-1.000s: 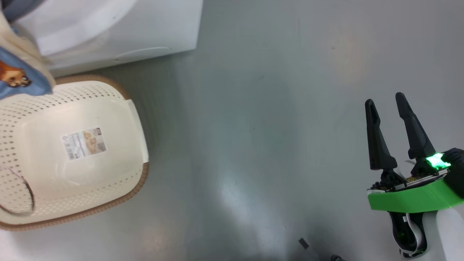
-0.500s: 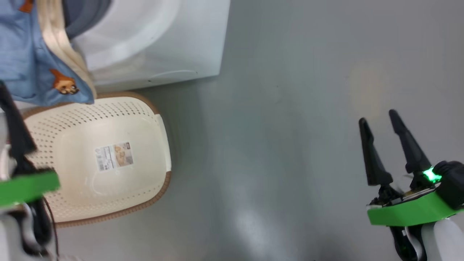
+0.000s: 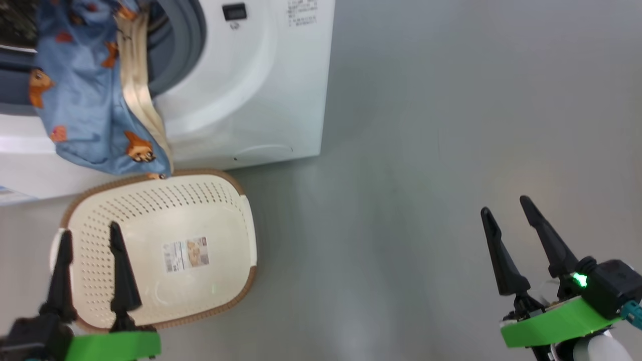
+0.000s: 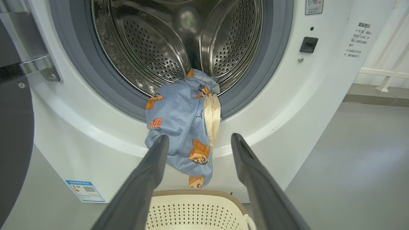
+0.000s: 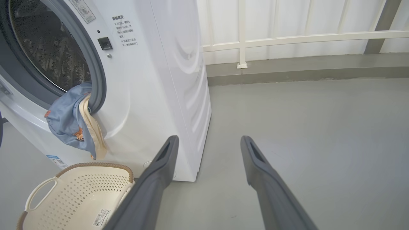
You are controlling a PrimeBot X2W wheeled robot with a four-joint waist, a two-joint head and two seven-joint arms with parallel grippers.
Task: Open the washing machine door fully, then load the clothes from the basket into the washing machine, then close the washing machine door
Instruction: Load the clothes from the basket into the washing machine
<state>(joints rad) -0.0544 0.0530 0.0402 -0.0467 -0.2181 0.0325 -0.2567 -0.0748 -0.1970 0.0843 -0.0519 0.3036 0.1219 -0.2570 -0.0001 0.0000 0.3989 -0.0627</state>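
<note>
The clothes (image 4: 185, 127) are seen draped half out of the washing machine (image 3: 261, 100) at 11 o'clock, above the empty basket (image 3: 220, 200), with the fingers of the left gripper (image 3: 90, 230) and right gripper (image 3: 505, 205) held apart and empty, so the hanging fabric could be pinched by the washing machine door (image 4: 12, 143) or slide back out.

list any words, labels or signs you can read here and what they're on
Nothing reads clearly enough to quote.
Printed notice on the washing machine front: Chinese lines, too small.
Blue label low on its front: code square, text too small.
Paper label in the basket: barcode, text blurred.
Sticker by the door opening: a cross, wording unreadable.
</note>
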